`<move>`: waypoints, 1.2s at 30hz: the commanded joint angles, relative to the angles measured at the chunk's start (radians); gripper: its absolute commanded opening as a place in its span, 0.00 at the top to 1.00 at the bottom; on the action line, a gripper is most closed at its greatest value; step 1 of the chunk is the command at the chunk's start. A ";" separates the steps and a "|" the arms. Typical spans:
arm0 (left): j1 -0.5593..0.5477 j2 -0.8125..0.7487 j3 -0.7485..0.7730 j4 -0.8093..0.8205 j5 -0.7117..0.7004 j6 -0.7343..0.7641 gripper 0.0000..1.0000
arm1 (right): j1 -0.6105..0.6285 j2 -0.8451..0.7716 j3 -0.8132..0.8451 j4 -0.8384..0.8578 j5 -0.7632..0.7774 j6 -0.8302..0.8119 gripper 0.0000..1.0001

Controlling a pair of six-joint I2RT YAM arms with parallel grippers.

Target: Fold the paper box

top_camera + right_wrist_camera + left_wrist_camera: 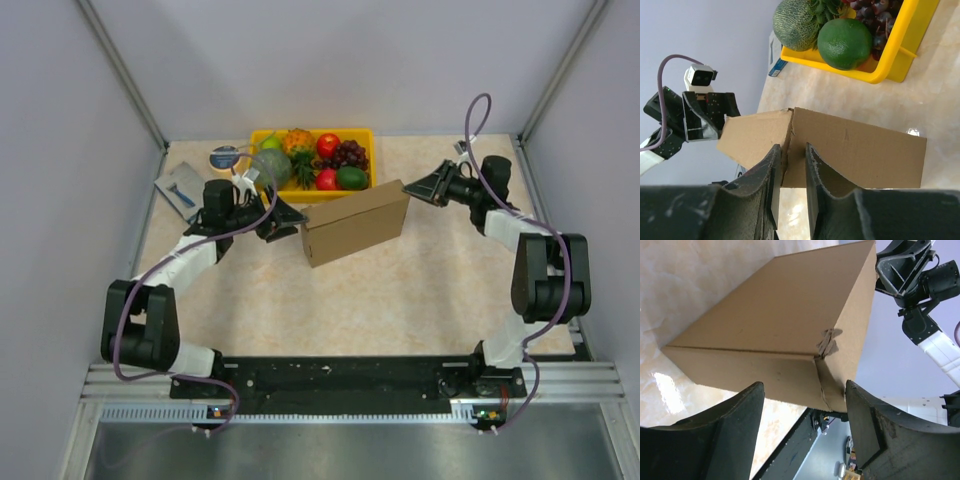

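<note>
Nearest, the two arms rise from their bases at the edge of the table and bend inward. Mid-table stands the paper box, brown, tall and narrow, set at a slant, its right end farther back. The left gripper sits at the box's left end with its jaws spread wide, holding nothing. In its wrist view the box's end face shows just beyond the fingertips (one corner there is wrinkled and a little torn). The right gripper meets the box's far right corner. Its jaws are drawn to a narrow slit that lines up with the corner edge, and whether they pinch cardboard I cannot tell. Just behind the box stands a yellow tray of fruit, and to its left lies a blue-and-grey packet.
</note>
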 commanded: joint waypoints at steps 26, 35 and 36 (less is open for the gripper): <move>-0.005 -0.070 -0.087 0.149 0.016 0.055 0.30 | 0.046 0.004 0.045 -0.219 0.143 -0.143 0.78; -0.056 0.032 -0.166 0.161 -0.063 0.098 0.47 | 0.057 -0.010 0.016 -0.254 0.167 -0.184 0.77; -0.054 0.042 -0.177 0.135 -0.082 0.121 0.55 | 0.057 -0.013 0.013 -0.264 0.170 -0.193 0.77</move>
